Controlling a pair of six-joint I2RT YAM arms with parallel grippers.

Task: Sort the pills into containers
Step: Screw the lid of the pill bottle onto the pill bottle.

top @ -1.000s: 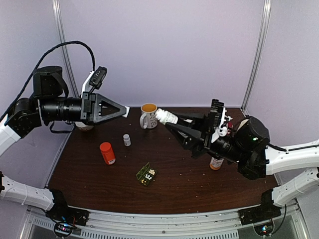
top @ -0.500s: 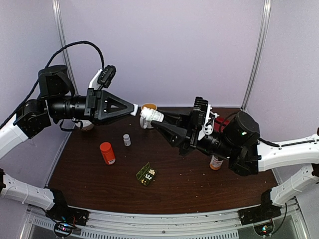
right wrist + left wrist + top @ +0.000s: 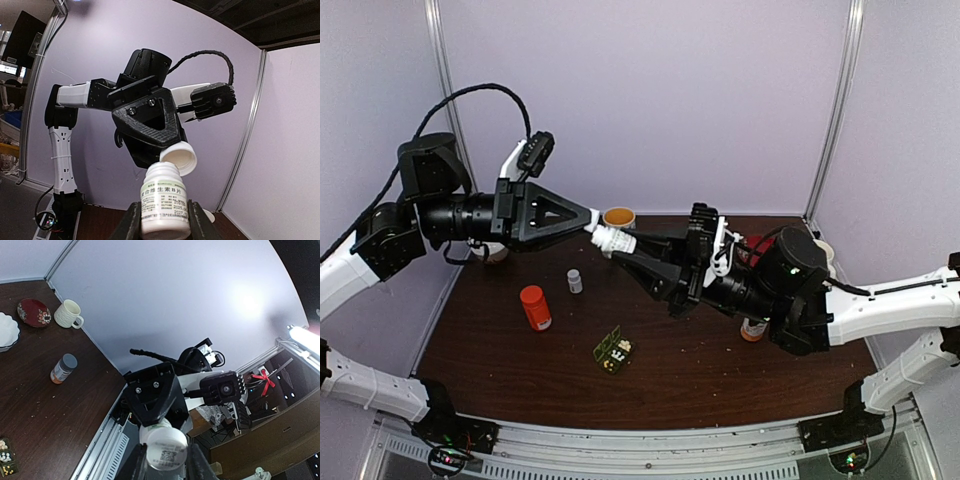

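Observation:
My right gripper [image 3: 623, 245] is shut on a white pill bottle [image 3: 613, 240] with its mouth uncapped, held high over the table and pointing left. The same bottle [image 3: 164, 204] stands upright between the fingers in the right wrist view. My left gripper [image 3: 588, 225] is shut on the bottle's white cap [image 3: 593, 227]. That cap [image 3: 179, 157] hangs tilted right at the bottle's mouth. In the left wrist view the cap [image 3: 166, 450] fills the jaws. The dark green pill box [image 3: 613, 351] lies open on the table with a few pills in it, below both grippers.
On the brown table [image 3: 700, 370] stand an orange bottle [image 3: 535, 307], a small grey-capped bottle [image 3: 574, 281], a mug [image 3: 619, 216] at the back and another bottle [image 3: 753, 328] under the right arm. A white bowl [image 3: 7, 330] and a red plate [image 3: 33, 312] sit at the far side.
The two arms have closed in on each other. The right gripper carried the bottle left, the left gripper carried the cap right, and cap and bottle mouth now meet.

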